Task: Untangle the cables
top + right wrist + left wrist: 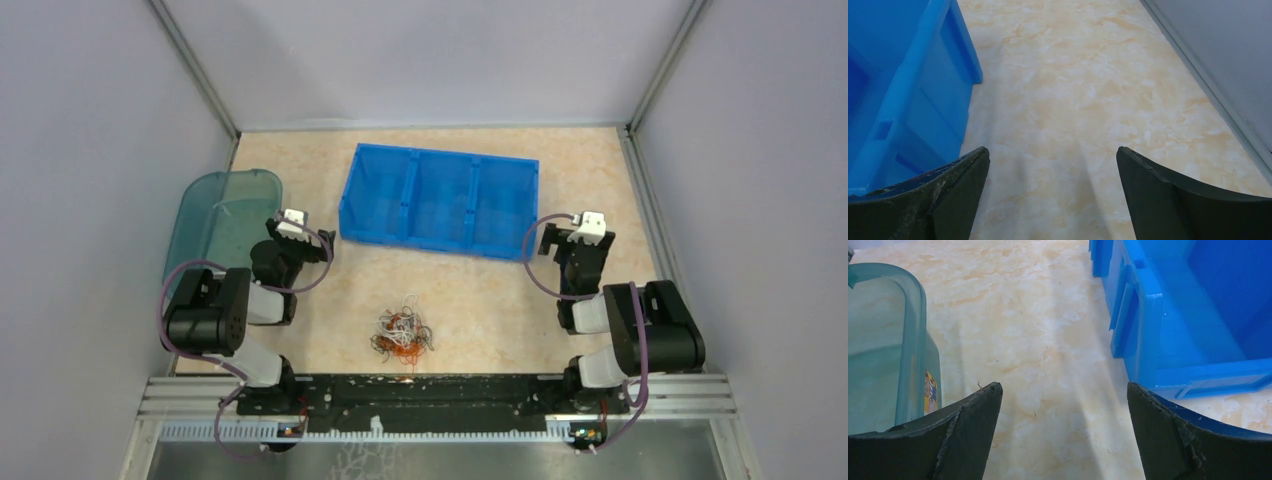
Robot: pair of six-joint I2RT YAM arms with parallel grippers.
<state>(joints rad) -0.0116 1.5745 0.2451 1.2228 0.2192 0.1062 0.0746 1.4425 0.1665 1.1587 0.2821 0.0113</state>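
The cables (403, 334) lie in one small tangled clump of white, red-orange and black strands on the table, near its front edge and midway between the two arms. My left gripper (1064, 386) is open over bare table, with nothing between its fingers. It sits folded back at the left (291, 228), well away from the clump. My right gripper (1053, 149) is open too, empty, held over bare table at the right (592, 228). Neither wrist view shows the cables.
A blue bin (438, 202) with three compartments stands at the back centre; its corner shows in the left wrist view (1168, 325) and the right wrist view (908, 95). A translucent teal lid or tray (222, 220) lies at the back left. Grey walls enclose the table.
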